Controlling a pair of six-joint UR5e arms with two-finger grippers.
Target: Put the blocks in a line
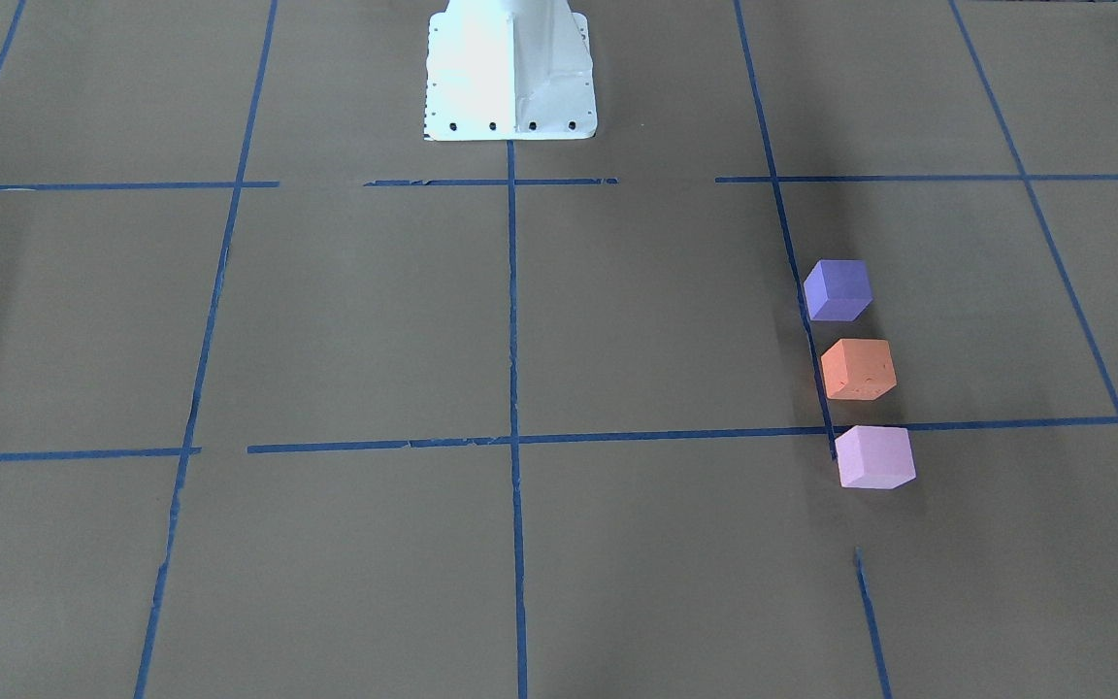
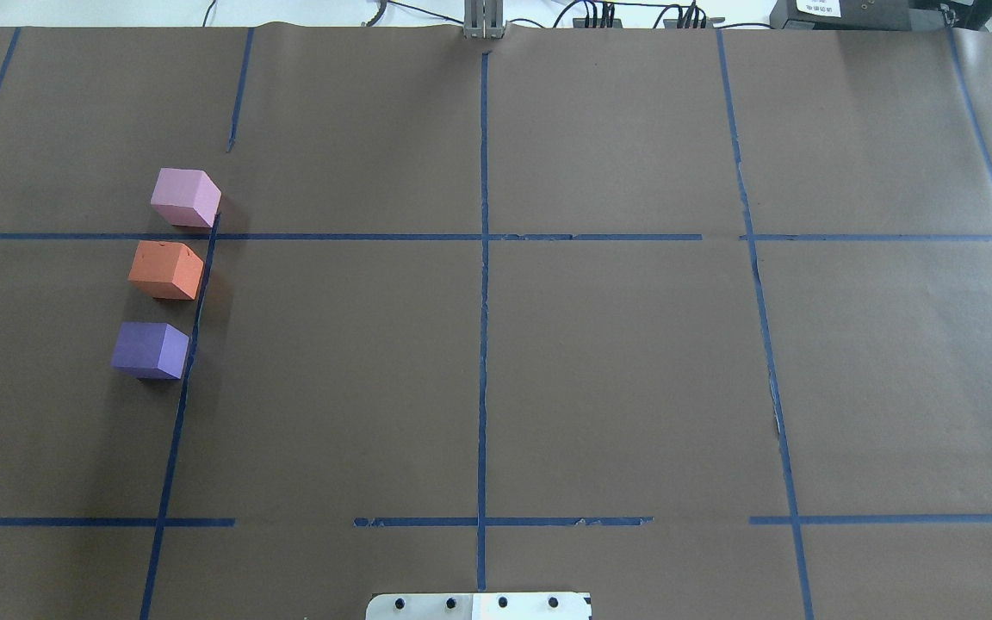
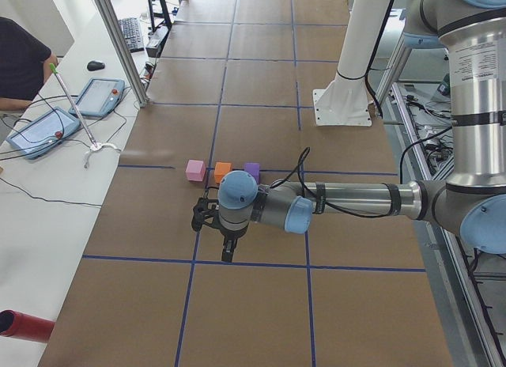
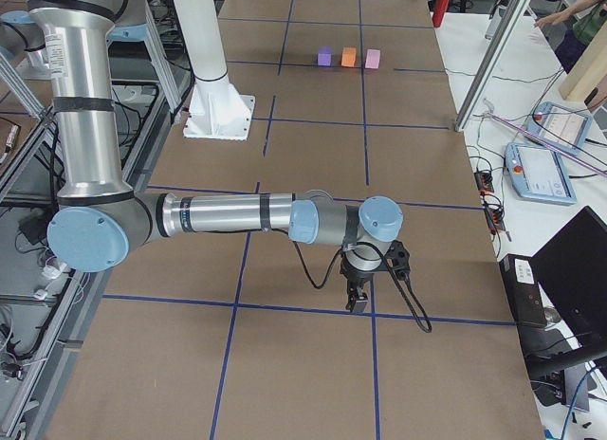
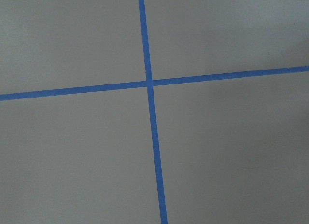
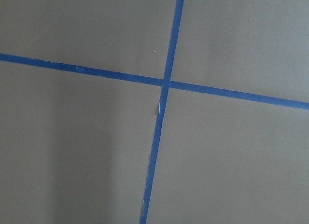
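Observation:
Three cubes stand in a straight row with small gaps beside a blue tape line: the violet-blue block, the orange block and the light pink block. In the overhead view the row is at the left: pink, orange, violet-blue. My left gripper points down over the table, short of the row and holding nothing that I can see. My right gripper points down far from the blocks. Both show only in the side views, so I cannot tell whether they are open. The wrist views show only paper and tape.
The table is covered in brown paper with a blue tape grid. The white post stands at the robot's edge. Tablets, cables and an aluminium post line the operators' side. A red cylinder lies near the left end.

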